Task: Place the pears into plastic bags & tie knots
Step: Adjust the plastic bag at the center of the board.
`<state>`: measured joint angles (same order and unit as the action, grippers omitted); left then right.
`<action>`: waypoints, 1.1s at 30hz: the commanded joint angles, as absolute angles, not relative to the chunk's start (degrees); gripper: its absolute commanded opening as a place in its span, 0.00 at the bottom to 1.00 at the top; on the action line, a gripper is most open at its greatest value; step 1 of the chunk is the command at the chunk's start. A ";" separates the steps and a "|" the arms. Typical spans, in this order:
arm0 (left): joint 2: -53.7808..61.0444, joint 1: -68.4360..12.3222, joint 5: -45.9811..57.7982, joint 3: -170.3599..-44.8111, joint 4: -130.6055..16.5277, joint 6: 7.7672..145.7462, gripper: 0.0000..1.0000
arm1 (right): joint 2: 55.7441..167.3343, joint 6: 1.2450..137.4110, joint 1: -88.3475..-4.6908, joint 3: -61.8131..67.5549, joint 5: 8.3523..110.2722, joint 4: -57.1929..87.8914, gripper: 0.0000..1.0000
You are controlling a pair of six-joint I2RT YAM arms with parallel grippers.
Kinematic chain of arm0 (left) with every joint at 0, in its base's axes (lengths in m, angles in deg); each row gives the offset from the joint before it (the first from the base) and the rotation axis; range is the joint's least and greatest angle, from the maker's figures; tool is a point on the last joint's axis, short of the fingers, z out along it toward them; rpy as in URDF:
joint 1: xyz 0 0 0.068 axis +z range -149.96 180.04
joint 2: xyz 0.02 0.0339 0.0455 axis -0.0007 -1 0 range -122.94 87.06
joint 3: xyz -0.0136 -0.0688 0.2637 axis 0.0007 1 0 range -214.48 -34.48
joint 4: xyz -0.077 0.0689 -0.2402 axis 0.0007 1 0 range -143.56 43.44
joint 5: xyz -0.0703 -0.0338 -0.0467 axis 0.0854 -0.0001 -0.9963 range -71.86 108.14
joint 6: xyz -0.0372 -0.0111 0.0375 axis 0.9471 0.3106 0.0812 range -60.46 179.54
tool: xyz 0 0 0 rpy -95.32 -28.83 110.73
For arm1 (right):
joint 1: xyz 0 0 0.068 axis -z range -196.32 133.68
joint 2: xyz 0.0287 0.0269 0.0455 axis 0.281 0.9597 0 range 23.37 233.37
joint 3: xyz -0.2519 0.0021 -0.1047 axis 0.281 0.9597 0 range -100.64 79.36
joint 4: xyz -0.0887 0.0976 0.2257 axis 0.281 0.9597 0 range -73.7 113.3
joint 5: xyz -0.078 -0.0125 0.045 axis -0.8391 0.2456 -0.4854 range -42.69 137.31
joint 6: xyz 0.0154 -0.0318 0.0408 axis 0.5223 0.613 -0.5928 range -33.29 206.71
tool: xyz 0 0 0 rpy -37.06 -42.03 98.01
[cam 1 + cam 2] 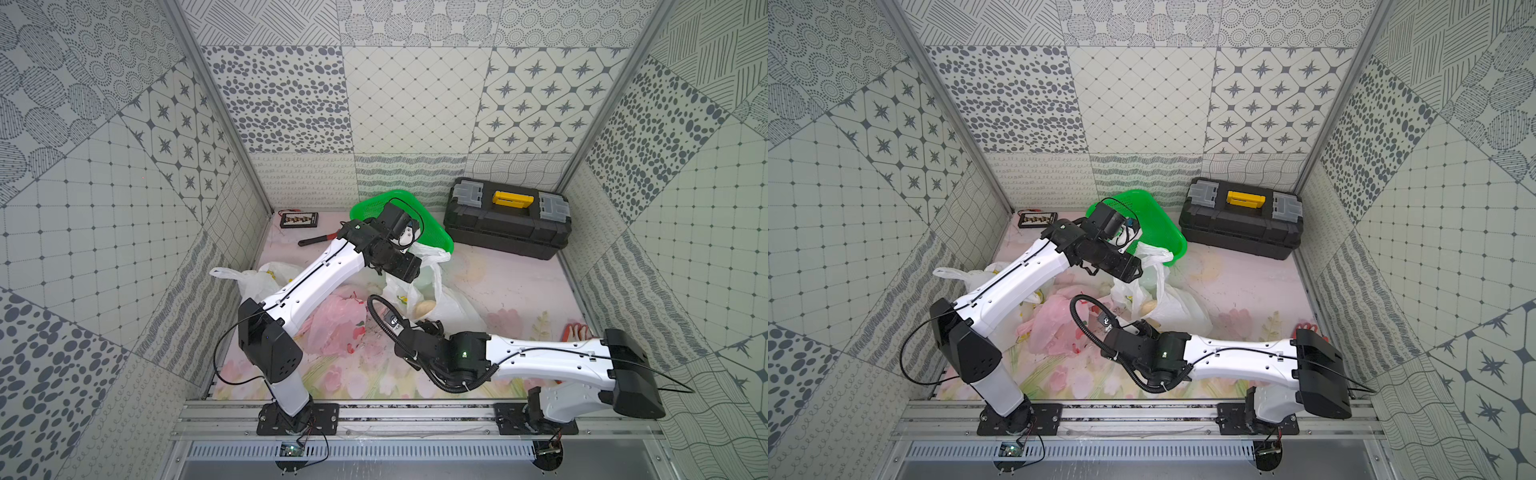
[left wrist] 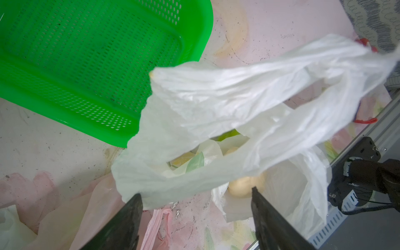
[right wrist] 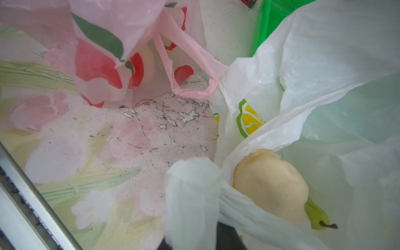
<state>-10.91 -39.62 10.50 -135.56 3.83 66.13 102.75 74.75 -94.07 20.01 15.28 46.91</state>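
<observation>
White translucent lemon-print bag (image 3: 324,65), crinkled, cream pear (image 3: 270,184) inside; left gripper (image 2: 195,199) wide apart; right gripper (image 1: 430,326) film-covered, state unclear.

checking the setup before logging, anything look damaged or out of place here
The floral table cover is worn: dark scratches and white flaked patches show between the pink printed plastic bag and the white lemon-print plastic bag. Nothing looks spilled; the cream pear lies inside the white bag.
</observation>
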 commanded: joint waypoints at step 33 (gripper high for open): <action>-10.81 -34.48 2.17 -127.28 -20.36 49.78 0.84 | 75.55 59.95 -56.86 17.13 52.67 40.38 0.07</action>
